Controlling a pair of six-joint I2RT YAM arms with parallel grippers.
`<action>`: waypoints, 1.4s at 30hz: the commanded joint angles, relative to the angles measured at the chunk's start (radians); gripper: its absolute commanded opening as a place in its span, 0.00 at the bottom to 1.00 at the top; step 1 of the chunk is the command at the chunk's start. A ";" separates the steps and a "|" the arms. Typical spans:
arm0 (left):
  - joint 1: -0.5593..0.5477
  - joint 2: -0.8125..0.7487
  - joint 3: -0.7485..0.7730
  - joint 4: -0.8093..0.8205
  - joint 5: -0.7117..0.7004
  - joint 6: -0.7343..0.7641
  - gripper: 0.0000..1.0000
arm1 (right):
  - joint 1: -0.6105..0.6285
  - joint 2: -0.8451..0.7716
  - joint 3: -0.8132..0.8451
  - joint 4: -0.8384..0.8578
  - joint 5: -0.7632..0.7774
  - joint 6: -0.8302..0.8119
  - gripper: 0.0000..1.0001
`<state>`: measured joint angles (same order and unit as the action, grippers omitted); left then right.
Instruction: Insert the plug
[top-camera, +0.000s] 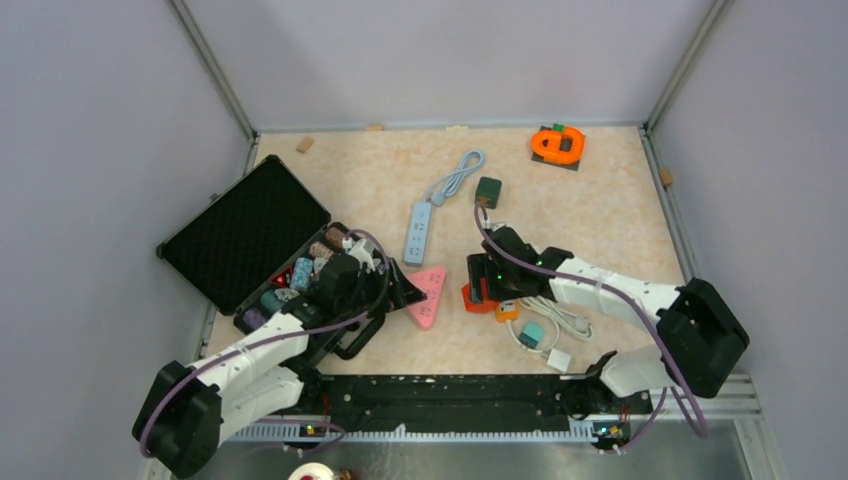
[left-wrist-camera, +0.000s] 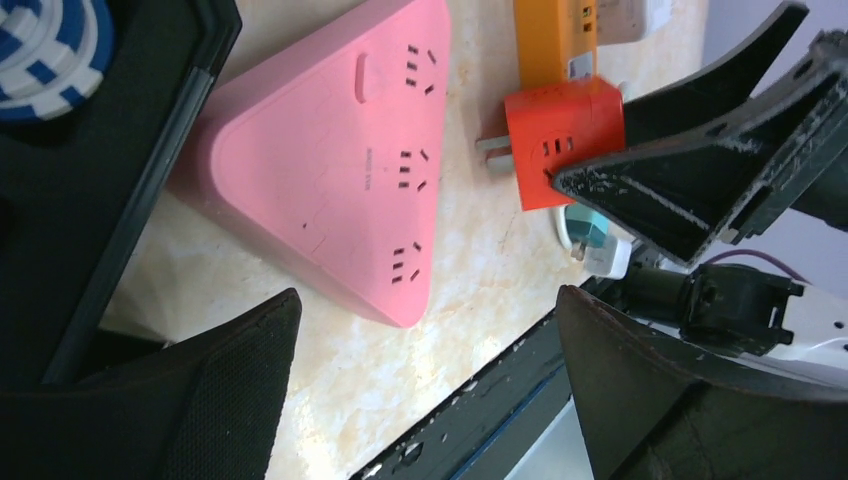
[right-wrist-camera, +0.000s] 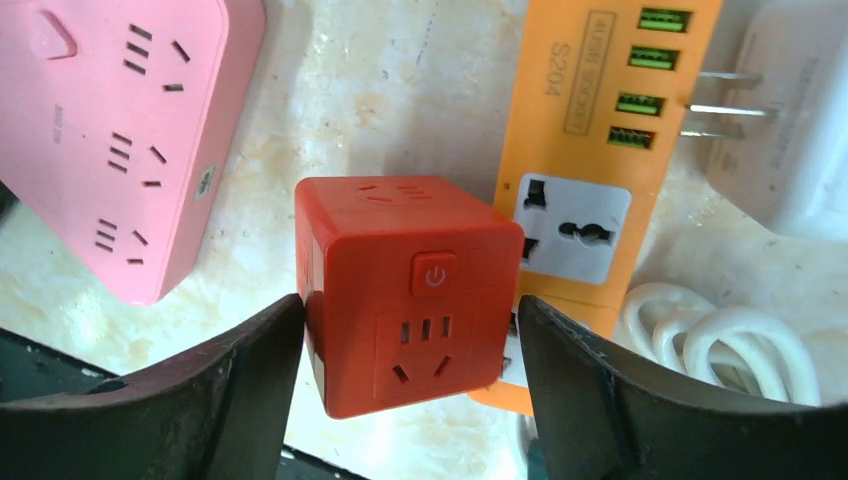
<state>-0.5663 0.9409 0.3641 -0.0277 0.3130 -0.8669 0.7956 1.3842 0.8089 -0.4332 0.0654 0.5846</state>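
Note:
A red cube plug (right-wrist-camera: 410, 290) lies on the table with its metal prongs pointing at the pink triangular power strip (left-wrist-camera: 330, 170), a short gap between them. My right gripper (right-wrist-camera: 410, 330) straddles the cube. Its jaws are open, the left finger close against the cube's side and a thin gap showing on the right. From above, the cube (top-camera: 478, 297) sits just right of the pink strip (top-camera: 428, 295). My left gripper (left-wrist-camera: 428, 330) is wide open with nothing between its fingers, low over the table beside the pink strip's near corner.
An orange power strip (right-wrist-camera: 590, 120) lies just right of the cube, with a white adapter (right-wrist-camera: 790, 140) and coiled white cable (right-wrist-camera: 720, 340) beside it. An open black case (top-camera: 245, 235) stands at the left. Farther back lie a light blue power strip (top-camera: 418, 230) and a green cube (top-camera: 488, 190).

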 joint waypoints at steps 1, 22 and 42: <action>0.007 0.033 -0.017 0.145 0.006 -0.047 0.95 | 0.003 -0.092 0.054 -0.076 0.038 -0.025 0.77; 0.018 0.178 -0.118 0.319 -0.153 -0.141 0.79 | 0.045 0.040 0.014 0.407 -0.340 0.079 0.29; 0.008 0.358 -0.026 0.195 -0.259 -0.086 0.89 | 0.045 0.276 0.046 0.342 -0.128 0.088 0.08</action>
<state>-0.5735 1.2594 0.3500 0.4213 0.2092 -1.0153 0.8310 1.6131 0.8543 -0.0856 -0.1299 0.6712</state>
